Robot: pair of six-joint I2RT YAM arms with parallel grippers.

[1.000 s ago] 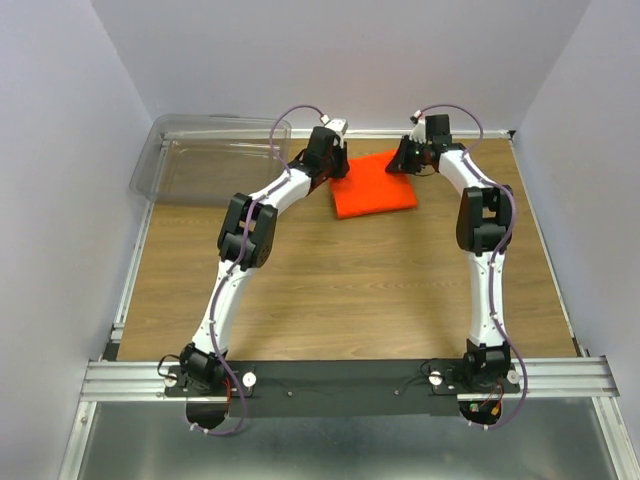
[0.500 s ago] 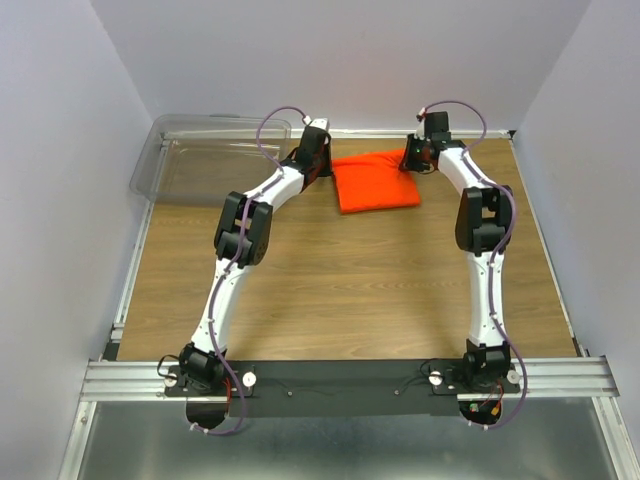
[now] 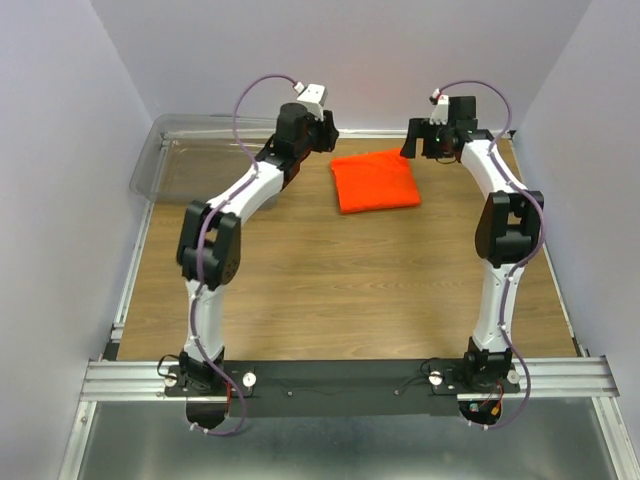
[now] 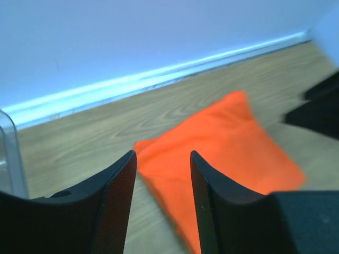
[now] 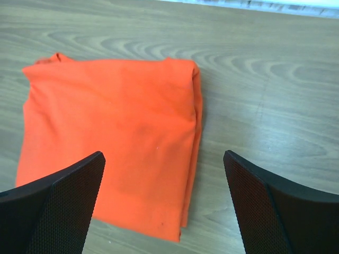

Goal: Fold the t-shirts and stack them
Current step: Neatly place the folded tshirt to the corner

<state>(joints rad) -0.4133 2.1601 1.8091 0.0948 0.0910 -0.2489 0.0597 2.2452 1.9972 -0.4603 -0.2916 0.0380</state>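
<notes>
Wood-grain tabletop (image 3: 340, 290) between pale walls, arm bases at the near edge. Far centre lies the bright orange t-shirt (image 3: 375, 181), soft plain fabric folded into a flat squarish pad, with layered edges showing along one side. Left gripper (image 4: 162, 156) hovers just beside its left edge, jaws apart, nothing in them. Right gripper (image 5: 164, 154) hangs over the right edge, jaws spread wide, empty. Clear plastic bin (image 3: 205, 160) sits far left. Shirt looks light and floppy; I'd pinch the stacked fold edge through all layers, else it sags open.
</notes>
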